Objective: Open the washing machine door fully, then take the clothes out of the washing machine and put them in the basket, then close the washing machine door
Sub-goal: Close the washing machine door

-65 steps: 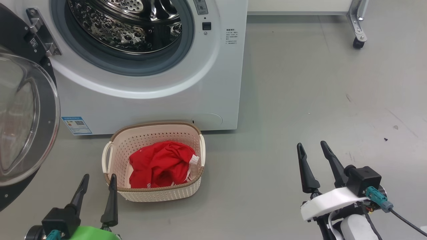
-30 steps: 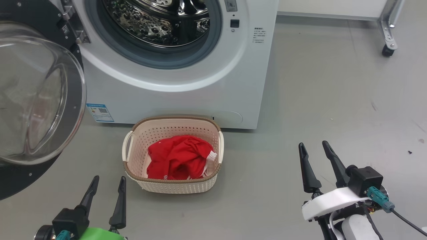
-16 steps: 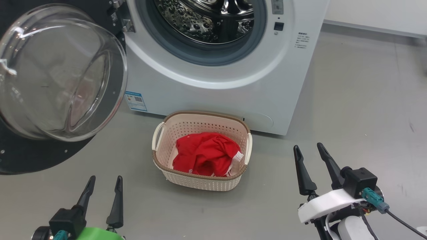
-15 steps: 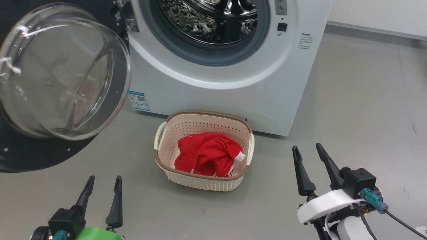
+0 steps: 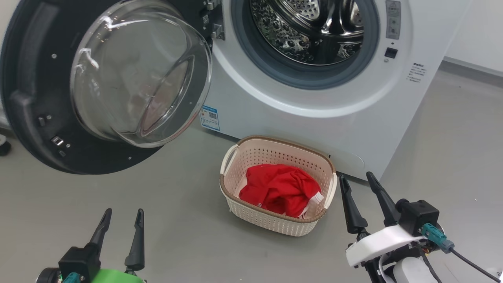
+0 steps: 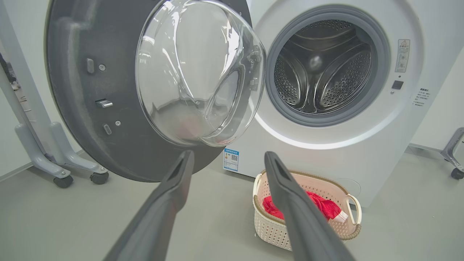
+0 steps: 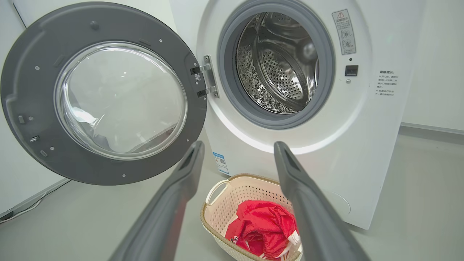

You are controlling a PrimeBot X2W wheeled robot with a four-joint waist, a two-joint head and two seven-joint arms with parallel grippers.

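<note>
At ten o'clock in my head camera's frame, the washing machine door (image 5: pixel 31 102) stands swung wide on its hinge (image 5: pixel 214 29), its clear glass bowl (image 5: pixel 137 78) bulging toward me. At one o'clock, the washing machine (image 5: pixel 314 114) shows its perforated steel drum (image 5: pixel 310 31) inside the grey gasket (image 5: pixel 302 78). A blue label (image 5: pixel 209 117) is stuck low on the white front, at seven o'clock from the drum.

On the grey floor (image 5: pixel 177 220) just in front of the machine, at six o'clock from the drum, sits the basket (image 5: pixel 271 222), upright. The clothes (image 5: pixel 281 188) lie heaped inside it, red, with white trim showing at the right end.

My left gripper (image 5: pixel 123 212) hangs at seven o'clock in the frame, fingers spread and holding nothing, well apart from the basket and below the door. My right gripper (image 5: pixel 356 177) sits at four o'clock, fingers likewise parted and empty, near the basket's right handle (image 5: pixel 333 190) but clear of it.

From my left wrist camera, a grey wheeled frame (image 6: pixel 54 159) stands behind the door at nine o'clock.
</note>
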